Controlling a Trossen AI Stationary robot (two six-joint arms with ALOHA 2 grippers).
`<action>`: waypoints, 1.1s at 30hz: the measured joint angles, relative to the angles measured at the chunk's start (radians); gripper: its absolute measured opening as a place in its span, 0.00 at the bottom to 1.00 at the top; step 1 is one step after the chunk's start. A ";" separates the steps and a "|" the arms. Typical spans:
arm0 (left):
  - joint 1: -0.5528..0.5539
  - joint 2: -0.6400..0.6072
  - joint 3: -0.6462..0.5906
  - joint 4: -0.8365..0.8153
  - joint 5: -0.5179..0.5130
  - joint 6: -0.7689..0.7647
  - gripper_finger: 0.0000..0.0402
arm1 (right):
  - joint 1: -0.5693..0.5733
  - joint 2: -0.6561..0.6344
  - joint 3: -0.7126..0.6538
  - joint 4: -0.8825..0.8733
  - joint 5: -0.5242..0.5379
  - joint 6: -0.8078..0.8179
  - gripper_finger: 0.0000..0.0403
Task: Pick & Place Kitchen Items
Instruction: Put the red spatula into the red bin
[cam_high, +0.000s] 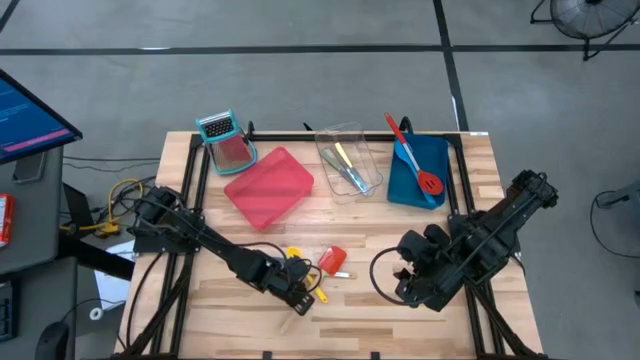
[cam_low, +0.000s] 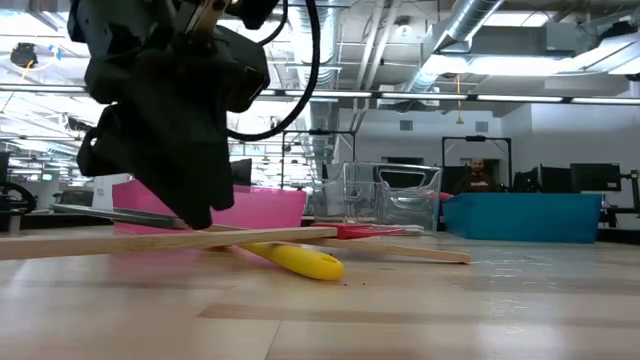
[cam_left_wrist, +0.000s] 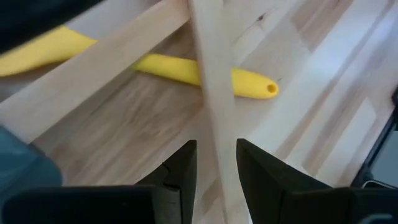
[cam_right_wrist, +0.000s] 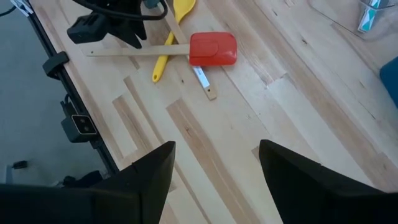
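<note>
Smooth yellow spoon (cam_low: 295, 260) under flat wooden-handled spatula (cam_low: 230, 238).

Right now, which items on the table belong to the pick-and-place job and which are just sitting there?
Job items:
- red wooden-handled spatula, handle between the left tool fingers
- yellow spoon, lying under it
- red slotted spatula in the blue tray
- utensils in the clear tray

Just there:
- red tray
- box grater
- right tool, open, idle
</note>
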 joint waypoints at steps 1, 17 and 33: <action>0.000 0.000 0.000 0.000 0.001 0.004 0.24 | 0.000 0.000 0.000 0.000 0.000 0.000 0.58; 0.000 0.000 -0.012 0.053 -0.005 0.071 0.50 | 0.000 0.000 0.000 0.000 0.000 0.000 0.58; -0.002 0.046 -0.012 0.076 0.013 0.068 0.55 | 0.000 0.000 0.000 0.023 0.000 0.000 0.58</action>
